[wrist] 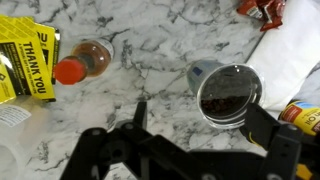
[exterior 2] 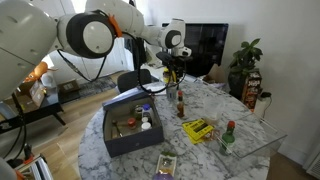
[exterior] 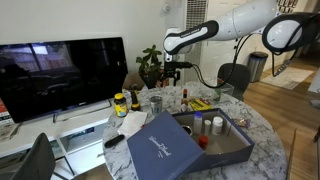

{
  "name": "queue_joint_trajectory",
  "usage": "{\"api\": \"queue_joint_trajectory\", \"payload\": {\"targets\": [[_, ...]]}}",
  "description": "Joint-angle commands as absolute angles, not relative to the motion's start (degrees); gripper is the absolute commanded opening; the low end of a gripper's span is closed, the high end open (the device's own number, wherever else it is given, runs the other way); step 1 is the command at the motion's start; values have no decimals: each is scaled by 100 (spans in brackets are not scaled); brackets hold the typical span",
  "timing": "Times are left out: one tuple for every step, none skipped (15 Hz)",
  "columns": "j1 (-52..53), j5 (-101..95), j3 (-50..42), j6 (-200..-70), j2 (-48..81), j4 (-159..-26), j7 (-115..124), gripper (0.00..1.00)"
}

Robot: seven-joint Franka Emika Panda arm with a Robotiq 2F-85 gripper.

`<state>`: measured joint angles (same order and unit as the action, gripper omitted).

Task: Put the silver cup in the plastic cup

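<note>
In the wrist view a round cup stands on the marble table, seen from above. A clear double rim, the plastic cup, rings a dark shiny inside that looks like the silver cup standing in it; I cannot be sure. My gripper is open and empty above them, with the cup nearer the right-hand finger and no finger touching it. In both exterior views the gripper hangs well above the table. The cups are too small to tell apart there.
A red-capped sauce bottle and a yellow "THANK YOU" packet lie left of the cup, and a white cloth lies to its right. An open blue box, a yellow-capped bottle, a TV and a plant stand nearby.
</note>
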<state>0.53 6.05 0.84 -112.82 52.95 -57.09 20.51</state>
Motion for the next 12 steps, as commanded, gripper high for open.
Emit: {"api": "queue_joint_trajectory", "payload": {"targets": [[-109, 996, 240, -11834, 5509, -5900, 1671, 100], [-122, 1048, 253, -11987, 5566, -5920, 1590, 100], [-126, 1076, 237, -12173, 5632, -5925, 1555, 100], [-144, 1116, 254, -12307, 5676, -5945, 1501, 96], [-147, 1132, 263, -12412, 5687, -5991, 1457, 93], [-156, 1142, 271, -12479, 5734, -5985, 1401, 89], [-159, 1133, 276, -12504, 5750, -6004, 1342, 86], [-161, 1127, 283, -12529, 5771, -6007, 1282, 79], [-157, 1114, 286, -12524, 5785, -6014, 1242, 71], [-154, 1100, 286, -12525, 5792, -6025, 1189, 71], [-157, 1110, 295, -12510, 5806, -6026, 1169, 62], [-151, 1108, 297, -12517, 5815, -6040, 1149, 60]]}}
